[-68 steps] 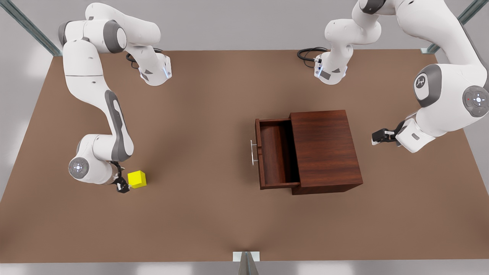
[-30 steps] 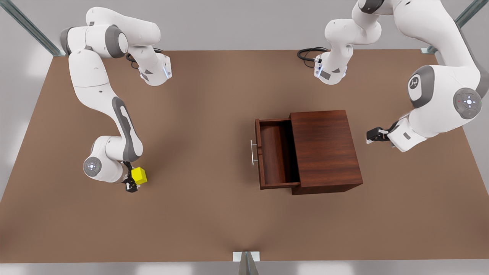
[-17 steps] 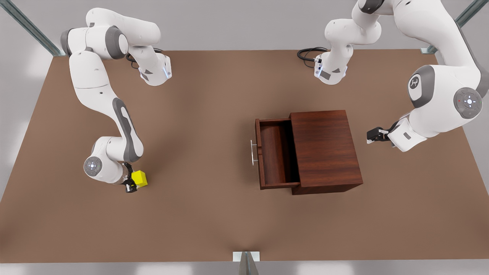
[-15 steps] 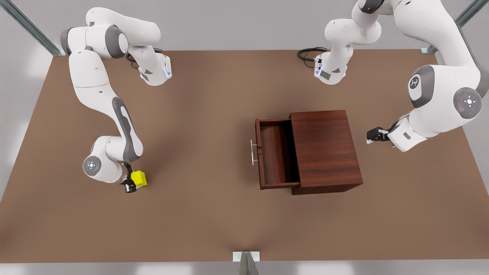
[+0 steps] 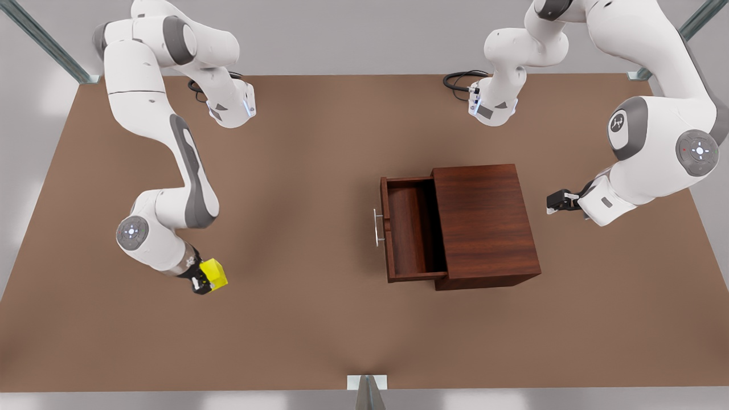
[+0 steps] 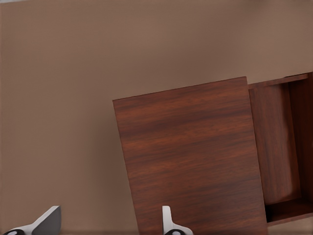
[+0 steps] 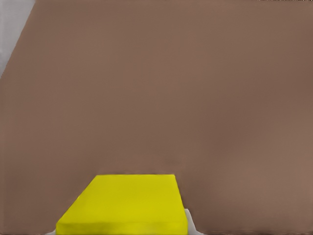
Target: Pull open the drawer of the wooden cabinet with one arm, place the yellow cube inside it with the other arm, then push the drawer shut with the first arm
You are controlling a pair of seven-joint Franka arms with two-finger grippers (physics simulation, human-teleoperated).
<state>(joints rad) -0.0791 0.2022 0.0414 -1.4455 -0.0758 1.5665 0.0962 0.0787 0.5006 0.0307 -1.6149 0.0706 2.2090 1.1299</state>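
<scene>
Nearest you, at about 8 o'clock on the table, your right gripper has its fingers clamped on the yellow cube; in its wrist view the cube sits close under the camera with bare tabletop beyond. It looks lifted off the surface, though you can't confirm how high. Farther in, near the middle, the drawer stands pulled out of the wooden cabinet, its silver handle facing 9 o'clock toward the cube and its inside bare. Farthest along, at 3 o'clock behind the cabinet, your left gripper waits with its fingers apart; its wrist view looks down on the cabinet top and the open drawer. Watch the carry: the cube seems held near one edge, so it could twist or slip if you swing fast. Come in too low and it will likely strike the handle or front wall and nudge the drawer back. Release off-centre and it may land on the rim. Later, the left arm must clear the cabinet to reach the front.
</scene>
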